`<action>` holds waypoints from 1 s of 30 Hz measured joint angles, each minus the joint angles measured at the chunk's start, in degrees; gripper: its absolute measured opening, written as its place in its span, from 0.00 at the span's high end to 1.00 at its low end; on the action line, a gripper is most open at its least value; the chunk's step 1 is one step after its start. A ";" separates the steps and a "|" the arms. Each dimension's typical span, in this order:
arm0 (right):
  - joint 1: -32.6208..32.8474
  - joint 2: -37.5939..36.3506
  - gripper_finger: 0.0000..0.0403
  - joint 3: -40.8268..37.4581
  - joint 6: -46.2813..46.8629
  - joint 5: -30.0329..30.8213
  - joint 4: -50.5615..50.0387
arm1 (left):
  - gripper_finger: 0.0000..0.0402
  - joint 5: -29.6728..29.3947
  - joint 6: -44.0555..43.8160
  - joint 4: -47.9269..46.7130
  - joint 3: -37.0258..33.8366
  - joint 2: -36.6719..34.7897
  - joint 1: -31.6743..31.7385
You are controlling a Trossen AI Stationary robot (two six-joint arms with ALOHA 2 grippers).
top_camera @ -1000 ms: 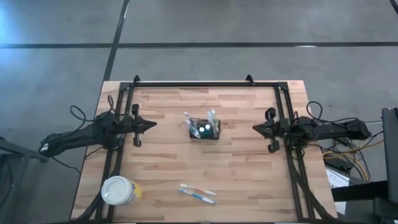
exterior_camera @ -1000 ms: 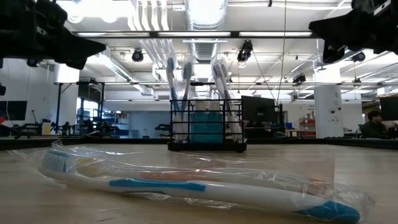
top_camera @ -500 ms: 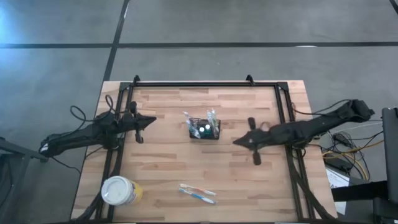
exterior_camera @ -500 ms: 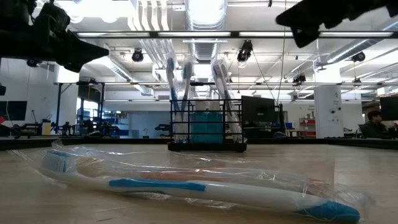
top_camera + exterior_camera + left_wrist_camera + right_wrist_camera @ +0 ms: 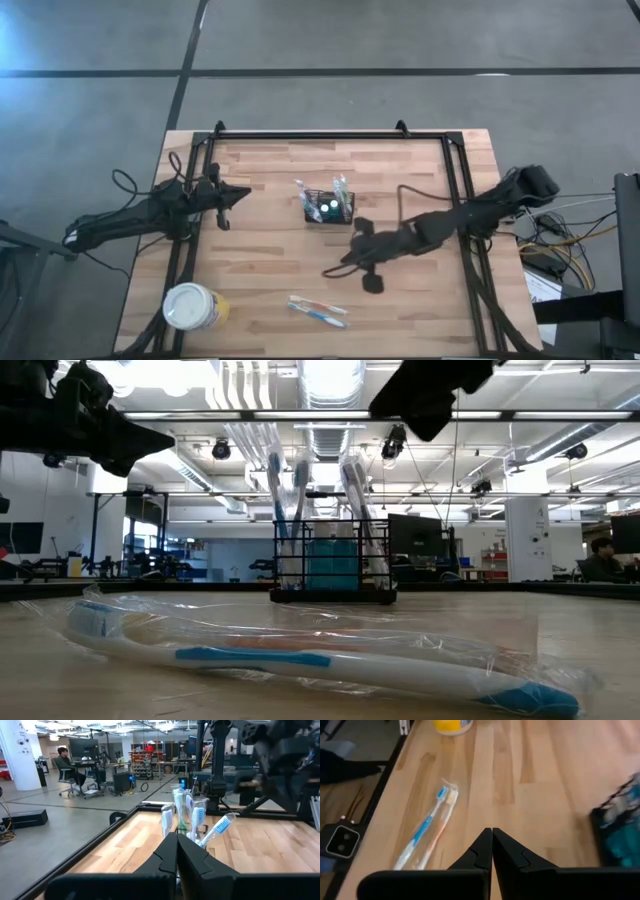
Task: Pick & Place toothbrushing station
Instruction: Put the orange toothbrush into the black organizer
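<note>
The wooden table (image 5: 260, 270) carries everything. The right arm reaches out over its middle, its right gripper (image 5: 333, 270) clenched with fingers pressed together, holding nothing and touching nothing, raised above the boards. The toothbrushing station (image 5: 329, 207), a black wire basket with toothbrushes standing upright in it, sits near the table's centre, near the right gripper and apart from it, on the side toward the far edge. The left gripper (image 5: 246, 195) waits at the left side, likewise clenched and empty, pointing at the basket. A white-lidded tub (image 5: 190, 306) stands at the near left corner. A wrapped toothbrush pack (image 5: 318, 310) lies near the front edge.
</note>
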 joint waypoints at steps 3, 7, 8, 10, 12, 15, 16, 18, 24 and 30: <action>0.06 5.32 0.98 3.83 3.18 -1.37 -1.47 | 0.98 0.02 -0.33 -0.07 -0.01 0.00 -0.01; 0.50 11.79 0.97 8.97 5.83 -2.39 -3.03 | 0.98 0.06 -1.36 -0.14 -0.01 0.00 -0.01; 0.63 13.35 0.96 10.42 6.41 -3.25 -3.76 | 0.98 0.06 -1.61 -0.14 -0.01 0.00 -0.02; 1.06 16.35 0.93 12.68 7.49 -4.59 -4.52 | 0.98 0.16 -2.01 -0.38 -0.01 0.00 0.00; 1.63 19.25 0.88 14.81 8.41 -5.68 -4.70 | 0.98 0.37 -2.53 -1.02 -0.01 0.00 -0.01; 2.71 23.06 0.78 18.58 10.30 -6.14 -6.05 | 0.98 0.59 -3.16 -1.88 -0.01 0.02 -0.02; 3.06 24.43 0.75 20.13 10.89 -6.18 -7.70 | 0.98 0.69 -3.26 -2.20 -0.01 0.02 0.00; 3.69 26.90 0.69 23.08 11.69 -6.40 -12.22 | 0.98 0.89 -3.34 -2.90 -0.01 0.02 -0.02; 5.03 33.51 0.52 28.84 12.67 -13.62 -17.62 | 0.98 1.16 -3.39 -2.82 -0.01 0.07 0.00; 5.43 37.16 0.46 31.33 13.29 -13.66 -17.68 | 0.98 2.27 -4.19 -2.63 -0.01 0.20 0.00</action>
